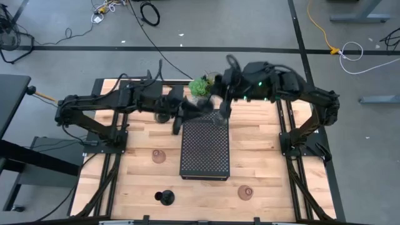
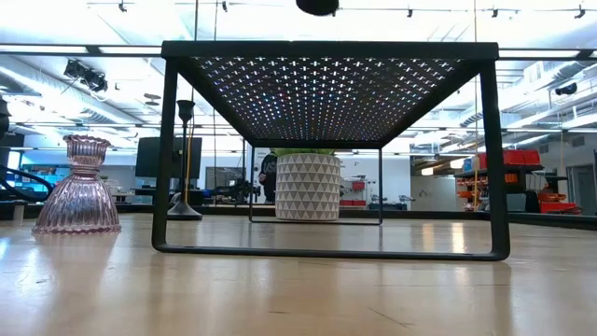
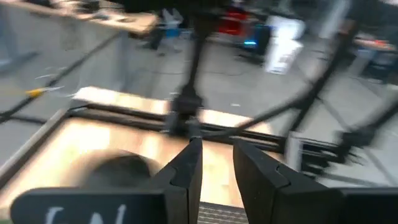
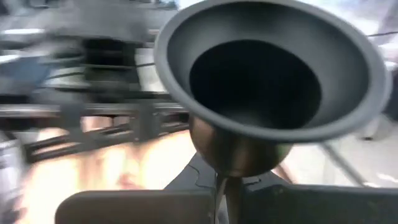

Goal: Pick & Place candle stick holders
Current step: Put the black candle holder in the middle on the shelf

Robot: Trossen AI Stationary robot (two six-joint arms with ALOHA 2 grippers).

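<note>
My right gripper (image 1: pixel 222 115) is over the far end of the black perforated tray (image 1: pixel 205 150) and is shut on a black candle stick holder (image 4: pixel 267 87), whose cup mouth fills the right wrist view. My left gripper (image 3: pixel 215 177) is open and empty by the tray's far left corner (image 1: pixel 177 124). Another black holder (image 2: pixel 185 159) stands on its round base left of the tray, near my left arm. A third black holder (image 1: pixel 165 198) stands near the front edge. Two pinkish glass cups (image 1: pixel 159 155) (image 1: pixel 245 192) stand on the table, the first also showing in the low view (image 2: pixel 76 187). The clear cup is at the tray's far right corner. My right gripper pinches the black holder's thin stem (image 4: pixel 221 186) just below its cup, between the two fingers. The cup stands above the fingers with its mouth tilted toward the wrist camera. The holder's lower part and base are hidden by the gripper.
A green plant in a white patterned pot (image 1: pixel 200 86) (image 2: pixel 308 187) stands at the table's far edge, between the two grippers. The tray stands raised on thin legs (image 2: pixel 168 159). Bare wood lies left and right of the tray.
</note>
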